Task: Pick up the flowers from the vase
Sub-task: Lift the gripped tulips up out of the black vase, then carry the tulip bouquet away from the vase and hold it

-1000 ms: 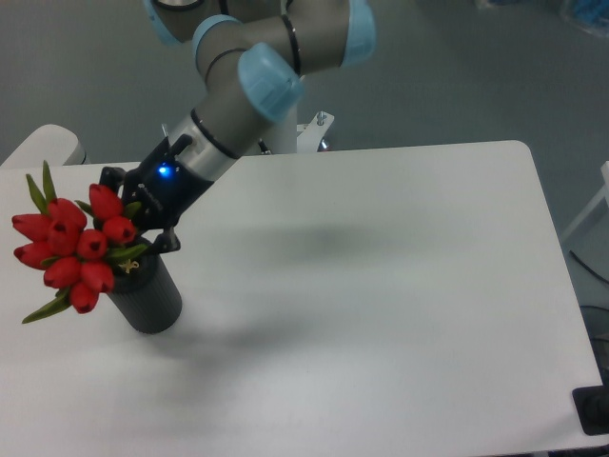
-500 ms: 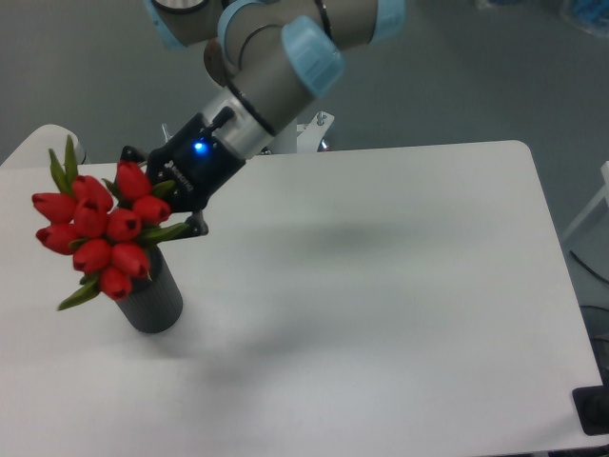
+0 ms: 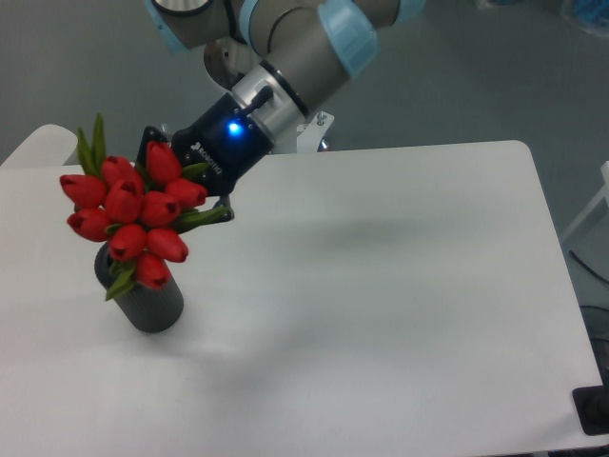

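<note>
On white table (image 3: 400, 286), grey floor (image 3: 457, 86) behind.

flowers (image 3: 133, 217): red tulip bunch with green leaves, tilting, hanging over the vase mouth | vase (image 3: 147, 303): dark grey cylinder, standing upright near the table's left edge

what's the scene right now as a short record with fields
flowers: red tulip bunch, held up in front of the vase mouth, stems hidden
vase: dark grey cylinder, upright near the table's left edge
claw: at the bunch's right side, fingers hidden by blooms and leaves
arm: reaches in from the top, blue light lit
table: white top
</note>
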`<action>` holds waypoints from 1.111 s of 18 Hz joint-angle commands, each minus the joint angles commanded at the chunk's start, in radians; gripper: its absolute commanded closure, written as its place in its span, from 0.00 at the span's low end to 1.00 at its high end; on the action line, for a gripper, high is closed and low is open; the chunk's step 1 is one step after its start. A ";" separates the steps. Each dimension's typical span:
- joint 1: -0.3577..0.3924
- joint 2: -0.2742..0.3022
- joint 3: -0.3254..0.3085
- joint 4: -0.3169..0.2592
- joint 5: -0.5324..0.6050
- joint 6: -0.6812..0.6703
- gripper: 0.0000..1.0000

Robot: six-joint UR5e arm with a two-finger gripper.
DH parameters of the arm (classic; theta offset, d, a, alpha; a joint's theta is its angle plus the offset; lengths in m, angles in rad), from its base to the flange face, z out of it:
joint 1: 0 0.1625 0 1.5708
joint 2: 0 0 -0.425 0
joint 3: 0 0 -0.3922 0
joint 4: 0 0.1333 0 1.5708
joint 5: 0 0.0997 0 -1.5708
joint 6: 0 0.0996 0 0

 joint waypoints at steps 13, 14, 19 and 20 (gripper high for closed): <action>0.084 -0.107 0.178 -0.003 0.037 -0.003 0.90; 0.086 -0.118 0.196 -0.002 0.064 -0.003 0.90; 0.081 -0.161 0.265 0.000 0.260 0.044 0.90; 0.080 -0.166 0.264 -0.002 0.299 0.073 0.90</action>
